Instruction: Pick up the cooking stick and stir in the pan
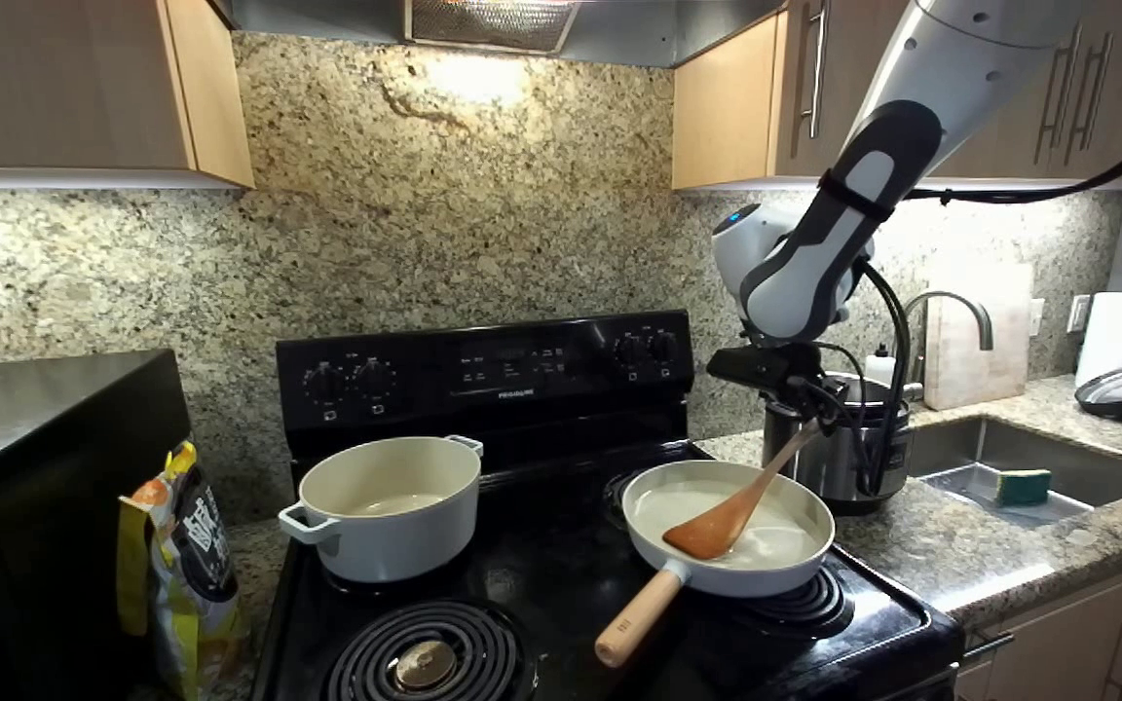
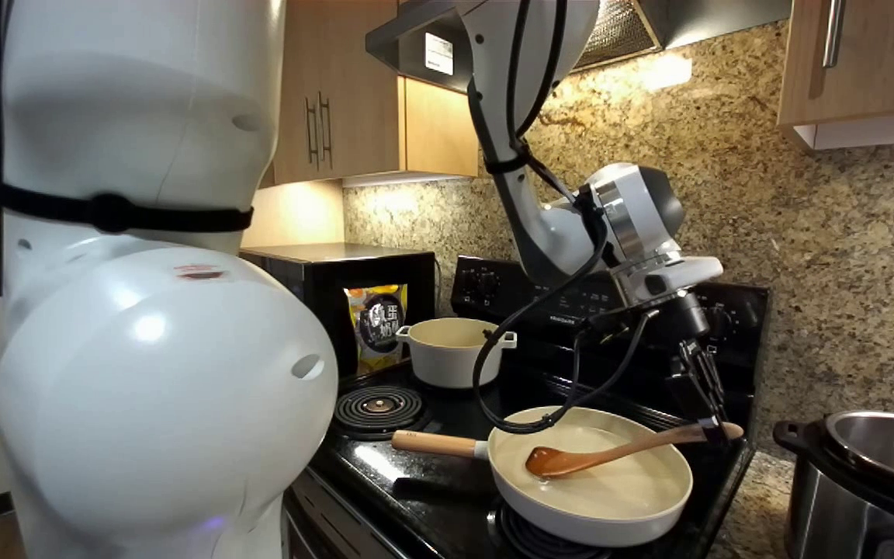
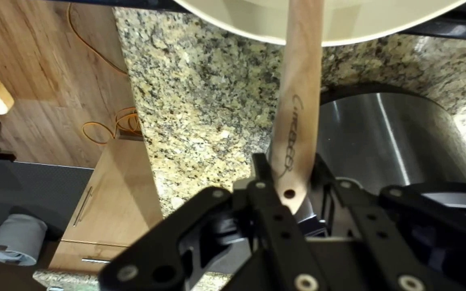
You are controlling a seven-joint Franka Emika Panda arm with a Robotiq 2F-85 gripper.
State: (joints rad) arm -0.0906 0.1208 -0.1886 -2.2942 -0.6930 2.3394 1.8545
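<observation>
One pan [image 1: 754,583] on black stovetop [image 1: 566,584], granite [image 1: 444,224] behind

Note the gripper [image 3: 291,167], clamped on the handle of the cooking stick [image 3: 299,97] with one finger [image 3: 262,167] at each side. Identify the handle by dark script lettering and an end hole. Follow the handle past the far edge of the speckled counter [image 3: 204,101] and over the rim of the pan [image 3: 249,20]. Locate the steel pot [image 3: 362,137] near the same edge, right of the handle. Beyond the left edge, observe wooden floor [image 3: 39,60], orange cord [image 3: 92,49] near the far left corner, and a cabinet [image 3: 113,194] farther along.
</observation>
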